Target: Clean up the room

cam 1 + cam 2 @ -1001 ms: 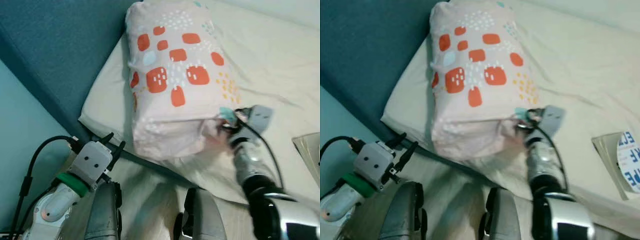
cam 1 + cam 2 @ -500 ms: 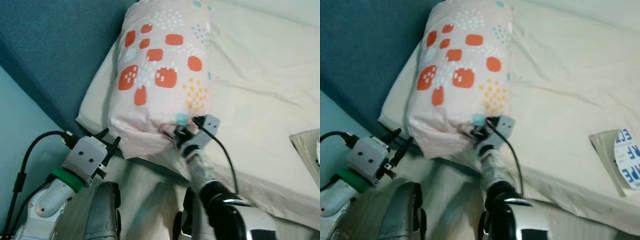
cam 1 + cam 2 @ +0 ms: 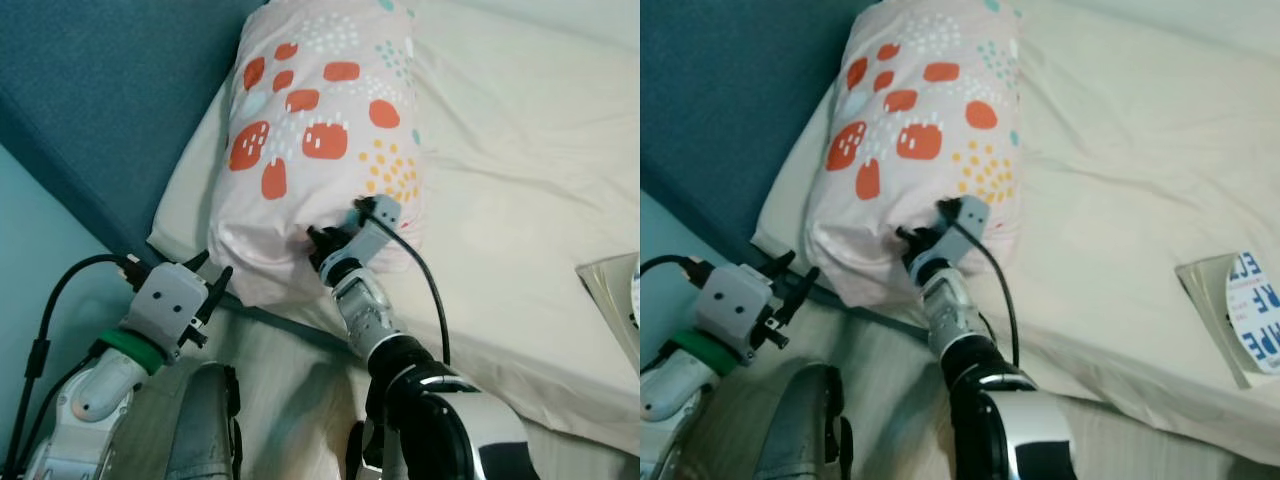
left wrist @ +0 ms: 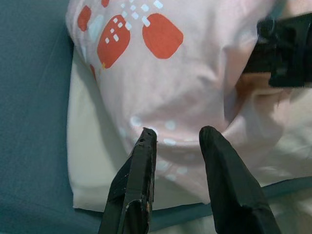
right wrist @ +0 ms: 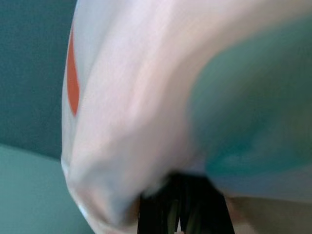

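Note:
A pale pink pillow [image 3: 320, 130] with orange patches lies on the bed, its long side beside the blue headboard. My right gripper [image 3: 320, 245] is shut on the cloth at the pillow's near end. In the right wrist view the pillow's cloth [image 5: 146, 97] bulges over the closed black fingers [image 5: 161, 214]. My left gripper [image 3: 210, 275] hovers open just off the pillow's near left corner. In the left wrist view the two fingers [image 4: 141, 165] stand apart, with the pillow [image 4: 170, 73] just beyond their tips.
A cream sheet [image 3: 520, 180] covers the bed to the right. The dark blue headboard [image 3: 110, 90] and a teal wall [image 3: 40, 250] close the left side. A plastic-wrapped packet with a printed disc [image 3: 1240, 320] lies at the right edge.
My right gripper has swung left, holding the pillow's near end, and the pillow has turned toward the headboard. The left gripper has hardly moved.

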Controlling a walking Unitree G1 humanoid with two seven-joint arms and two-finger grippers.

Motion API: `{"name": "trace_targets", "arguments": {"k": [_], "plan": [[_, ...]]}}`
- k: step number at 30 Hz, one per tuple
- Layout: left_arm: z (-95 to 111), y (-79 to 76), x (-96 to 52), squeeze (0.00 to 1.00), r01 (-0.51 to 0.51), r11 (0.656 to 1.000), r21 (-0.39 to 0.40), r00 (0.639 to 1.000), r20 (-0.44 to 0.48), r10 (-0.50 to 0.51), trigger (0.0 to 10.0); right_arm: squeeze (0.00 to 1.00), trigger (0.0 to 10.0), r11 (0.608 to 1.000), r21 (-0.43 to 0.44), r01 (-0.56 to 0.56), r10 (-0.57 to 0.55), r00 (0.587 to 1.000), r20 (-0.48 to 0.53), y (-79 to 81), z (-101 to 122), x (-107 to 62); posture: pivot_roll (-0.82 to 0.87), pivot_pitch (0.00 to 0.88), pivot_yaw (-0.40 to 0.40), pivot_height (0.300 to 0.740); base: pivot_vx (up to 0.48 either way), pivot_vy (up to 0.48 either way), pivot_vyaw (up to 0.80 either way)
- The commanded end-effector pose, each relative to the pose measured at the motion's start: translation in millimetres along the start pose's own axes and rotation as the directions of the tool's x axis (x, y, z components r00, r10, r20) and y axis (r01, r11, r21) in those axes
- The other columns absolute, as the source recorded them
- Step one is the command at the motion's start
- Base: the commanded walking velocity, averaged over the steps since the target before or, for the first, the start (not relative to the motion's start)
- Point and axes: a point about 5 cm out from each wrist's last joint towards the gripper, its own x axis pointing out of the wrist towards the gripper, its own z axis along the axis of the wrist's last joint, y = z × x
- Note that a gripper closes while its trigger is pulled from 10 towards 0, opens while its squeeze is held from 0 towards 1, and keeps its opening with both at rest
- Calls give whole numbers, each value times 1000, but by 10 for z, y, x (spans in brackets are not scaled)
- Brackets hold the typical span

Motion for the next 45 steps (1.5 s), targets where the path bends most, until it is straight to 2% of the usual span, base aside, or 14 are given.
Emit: {"name": "trace_targets", "arguments": {"k": [1,6,7,9,10,11,15,20,23,25,28,30,35,45], "plan": [[-77,-94,-34,0,22,1000,-16,1000,-22,-22,10000,0,0,998,44,-54,58,993,-100,188,-429,-117,172,234,-5,602,0,0,0],[-122,-225,-11,0,32,999,-40,999,-17,-33,10000,0,471,996,-51,-72,64,988,-140,-178,-509,-363,133,191,-17,602,0,0,0],[-123,-237,-7,0,33,999,-42,999,-16,-34,10000,0,2353,995,-62,-83,74,987,-143,-199,-517,-389,133,191,-17,602,0,0,0],[-122,-265,31,0,25,998,-55,1000,-3,-25,10000,0,3882,987,-107,-122,106,985,-139,-280,-504,-474,107,161,-26,602,0,0,0],[-122,-265,31,0,25,998,-55,1000,-3,-25,10000,0,3882,987,-107,-122,106,985,-139,-280,-504,-474,107,161,-26,602,0,0,0],[-118,-284,72,0,15,998,-65,1000,8,-15,10000,0,10000,980,-141,-140,125,986,-109,-359,-435,-550,97,149,-27,602,0,0,0],[-122,-315,125,0,2,996,-84,1000,19,-1,10000,0,10000,963,-208,-170,160,985,-62,-463,-290,-690,83,124,-26,602,0,0,0],[-206,-377,170,0,-41,991,-128,999,-9,40,10000,0,10000,912,-316,-262,243,965,-97,-582,-103,-1045,49,69,-10,602,0,0,0],[-221,-390,174,0,-47,990,-136,999,-14,45,10000,0,10000,908,-317,-272,254,962,-99,-591,-76,-1086,49,69,-10,602,0,0,0],[-281,-435,199,0,-70,984,-166,997,-43,64,10000,0,10000,921,-287,-263,268,963,-22,-592,119,-1133,31,49,-2,602,0,0,0],[-342,-493,242,0,-75,984,-160,995,-80,63,10000,0,10000,941,-283,-185,215,973,81,-620,301,-1103,16,35,0,602,0,0,0],[-382,-516,317,0,-123,982,-145,988,-113,107,10000,0,10000,950,-312,8,50,983,175,-760,406,-1029,9,21,-7,602,0,0,0],[-365,-468,431,0,-200,966,-166,976,-123,180,10000,0,10000,898,-425,108,-61,990,124,-798,226,-959,13,0,-19,602,0,0,0],[-416,-419,415,0,-239,959,-149,967,-128,221,10000,0,10000,888,-407,214,-179,976,123,-792,7,-941,23,0,-14,641,0,0,0]]}}
